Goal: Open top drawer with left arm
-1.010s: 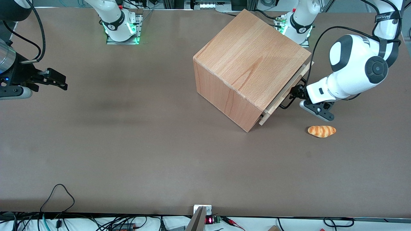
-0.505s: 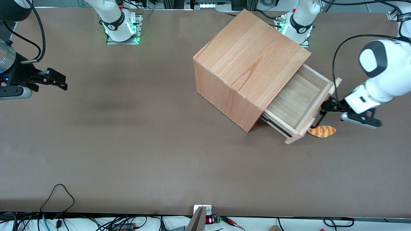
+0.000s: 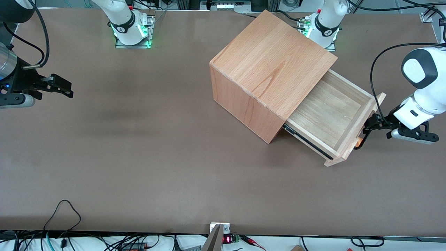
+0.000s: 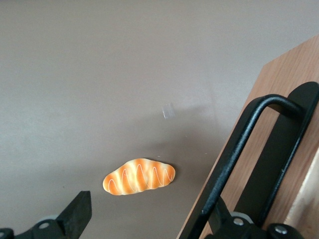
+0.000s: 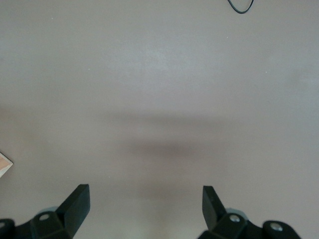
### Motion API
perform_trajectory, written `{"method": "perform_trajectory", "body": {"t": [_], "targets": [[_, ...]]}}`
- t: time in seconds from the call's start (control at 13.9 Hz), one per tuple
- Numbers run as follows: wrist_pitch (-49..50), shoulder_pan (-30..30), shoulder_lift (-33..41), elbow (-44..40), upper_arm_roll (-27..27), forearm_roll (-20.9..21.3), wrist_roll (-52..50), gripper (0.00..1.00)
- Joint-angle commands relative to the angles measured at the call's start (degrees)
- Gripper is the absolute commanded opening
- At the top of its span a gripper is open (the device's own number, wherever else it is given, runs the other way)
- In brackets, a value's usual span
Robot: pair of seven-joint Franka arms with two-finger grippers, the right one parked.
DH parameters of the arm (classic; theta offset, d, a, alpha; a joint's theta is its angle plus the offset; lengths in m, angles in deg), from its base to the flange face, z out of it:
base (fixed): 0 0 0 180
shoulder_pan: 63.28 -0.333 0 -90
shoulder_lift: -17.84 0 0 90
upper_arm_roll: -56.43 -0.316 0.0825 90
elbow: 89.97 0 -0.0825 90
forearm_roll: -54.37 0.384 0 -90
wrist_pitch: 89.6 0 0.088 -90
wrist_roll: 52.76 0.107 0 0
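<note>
The top drawer [image 3: 373, 106] stands pulled far out of the wooden cabinet [image 3: 271, 66], and its bare wooden floor shows. The white left arm [image 3: 420, 87] reaches to the drawer's front panel [image 4: 276, 82]. My gripper [image 3: 370, 126] is at the black wire handle [image 3: 362, 140], in front of the drawer. In the left wrist view the gripper [image 4: 147, 219] is open. One finger [image 4: 219, 215] sits hooked inside the handle bar [image 4: 239, 149], and the other finger [image 4: 76, 215] hangs free over the table.
A small orange toy bread [image 4: 139, 177] lies on the brown table just below the drawer front. From the front camera only a sliver of the bread [image 3: 359, 141] shows at the panel's edge. Cables run along the table edge nearest the front camera.
The drawer has slid from almost shut to wide open. My gripper moved with the handle away from the cabinet, and the drawer front now covers most of the toy bread.
</note>
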Motion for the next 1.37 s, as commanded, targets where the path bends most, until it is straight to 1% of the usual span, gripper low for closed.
{"method": "perform_trajectory", "body": {"t": [0.0,0.29,0.51,0.79,1.01,1.23,1.3], "targets": [[-1.5,-0.1,-0.7,-2.6,-2.0,1.9,0.7,1.00],[1.5,0.0,-0.5,-5.6,-2.0,2.0,0.7,1.00],[7.1,0.0,-0.4,-9.0,-2.0,2.0,0.4,1.00],[15.7,0.0,0.4,-13.3,-2.0,2.2,-4.7,1.00],[23.4,0.4,2.2,-16.8,-1.9,8.2,-10.7,1.00],[32.9,1.2,5.6,-20.2,-1.5,9.3,-16.1,1.00],[36.2,1.5,6.8,-21.0,-1.3,10.3,-18.3,1.00]]}}
